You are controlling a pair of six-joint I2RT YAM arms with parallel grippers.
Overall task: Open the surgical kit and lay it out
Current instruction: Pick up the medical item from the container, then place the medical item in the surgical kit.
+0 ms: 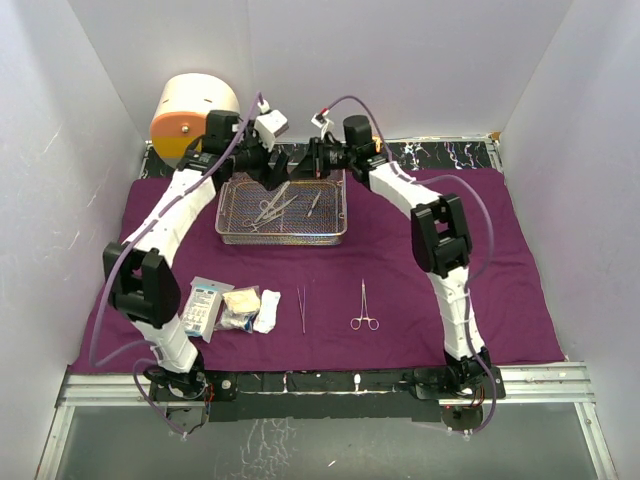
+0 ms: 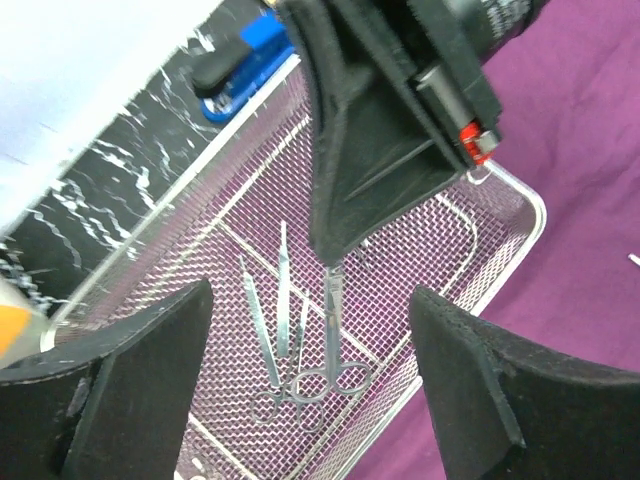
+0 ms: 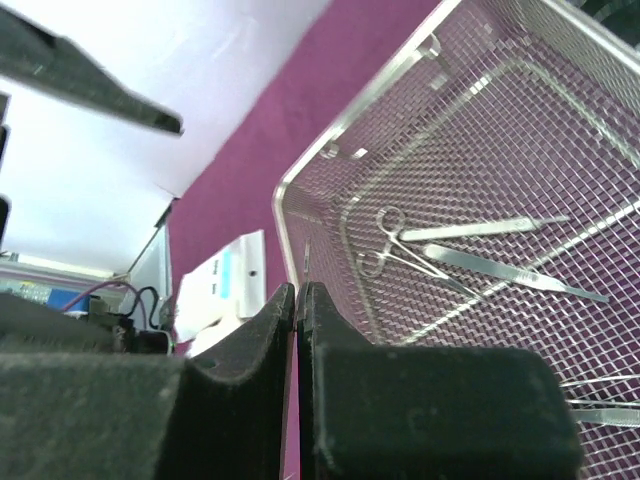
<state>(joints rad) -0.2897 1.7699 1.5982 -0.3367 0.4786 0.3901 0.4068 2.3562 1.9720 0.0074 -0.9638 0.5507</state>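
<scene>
- Wire-mesh tray (image 1: pixel 282 238): sitting far-centre on the purple cloth wrap (image 1: pixel 520 290), which is covering the tabletop.
- Tray instruments (image 2: pixel 300 380): lying overlapped inside.
- Left gripper (image 2: pixel 310 300): hovering above them, jaws spread.
- Right gripper (image 3: pixel 297 295): crowding the same tray, jaws pressed together, a thin instrument between.
- Step, as judged: lifting out one instrument, taking a free shaft crosswise and clearing the rim.
- Packet (image 1: pixel 205 305), gauze (image 1: pixel 243 308), tweezers (image 1: pixel 301 308), forceps (image 1: pixel 365 308): lying in the near row.
- Drum (image 1: pixel 190 110): standing behind, clear.
</scene>
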